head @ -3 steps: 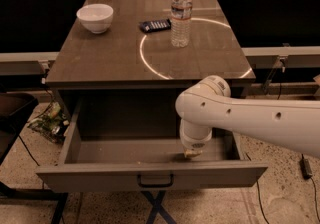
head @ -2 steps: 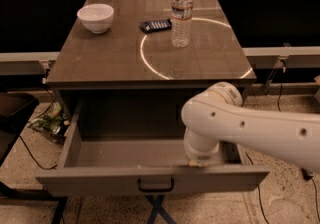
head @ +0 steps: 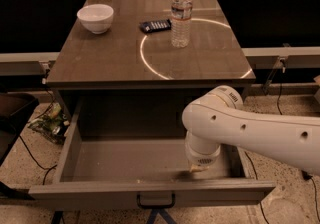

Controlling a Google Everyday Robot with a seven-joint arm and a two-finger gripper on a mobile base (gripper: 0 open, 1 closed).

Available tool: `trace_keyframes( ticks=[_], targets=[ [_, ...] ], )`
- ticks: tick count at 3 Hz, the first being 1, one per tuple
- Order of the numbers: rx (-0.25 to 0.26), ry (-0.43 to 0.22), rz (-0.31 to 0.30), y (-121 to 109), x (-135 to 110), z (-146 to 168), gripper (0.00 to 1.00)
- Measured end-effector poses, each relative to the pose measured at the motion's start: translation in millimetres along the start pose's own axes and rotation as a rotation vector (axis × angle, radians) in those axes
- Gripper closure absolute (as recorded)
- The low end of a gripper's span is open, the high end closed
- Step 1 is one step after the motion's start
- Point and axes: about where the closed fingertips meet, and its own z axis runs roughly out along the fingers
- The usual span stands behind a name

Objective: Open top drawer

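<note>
The top drawer [head: 100, 195] stands pulled far out from under the brown table [head: 110, 63]. Its grey box interior is open to view and looks bare. A small black bar handle [head: 156, 201] sits at the centre of its wide grey front. My white arm [head: 250, 128] reaches in from the right and bends down into the drawer. My gripper [head: 198, 169] is at the arm's tip, just behind the front panel, right of the handle. Only a small yellowish tip shows below the wrist.
On the tabletop stand a white bowl [head: 95, 18], a clear water bottle [head: 181, 14] and a dark flat object [head: 155, 26]. A shelf edge runs along the back. Cables and clutter [head: 47, 123] lie on the speckled floor at left.
The drawer has come further out toward the camera. My arm has moved with it, staying at its front panel.
</note>
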Motion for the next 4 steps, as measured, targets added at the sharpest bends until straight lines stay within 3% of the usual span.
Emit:
trace_keyframes(
  ticks=[3,4],
  targets=[
    [0.004,0.005,0.000,1.2,1.6,-2.2,0.05],
    [0.005,0.006,0.000,1.6,2.0,-2.7,0.00]
  ],
)
